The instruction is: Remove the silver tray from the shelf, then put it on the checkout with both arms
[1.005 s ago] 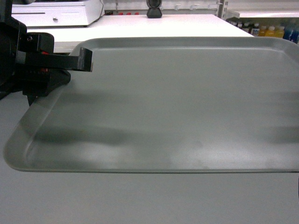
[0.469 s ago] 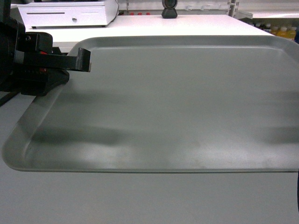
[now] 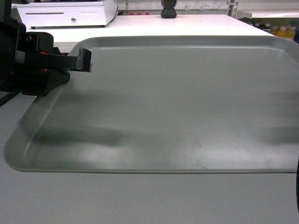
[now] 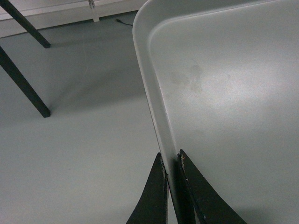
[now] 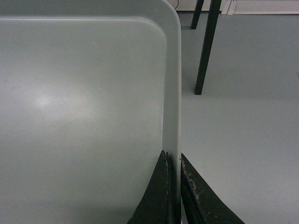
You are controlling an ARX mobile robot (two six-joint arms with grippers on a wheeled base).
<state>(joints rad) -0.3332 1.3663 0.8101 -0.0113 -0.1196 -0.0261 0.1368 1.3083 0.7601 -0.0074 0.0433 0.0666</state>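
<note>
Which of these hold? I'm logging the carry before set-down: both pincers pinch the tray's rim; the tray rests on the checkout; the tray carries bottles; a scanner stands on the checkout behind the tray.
1. Both pincers pinch the rim: true. The left pincer and right pincer each clamp the silver tray at its edge.
2. The tray rests on the checkout: false. The wrist views show floor beneath it; the checkout lies beyond.
3. The tray carries bottles: false. It is bare.
4. Scanner behind: true. The scanner stands there.

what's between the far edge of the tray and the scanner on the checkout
In the head view, only bare white checkout top lies between the silver tray and the scanner.
</note>
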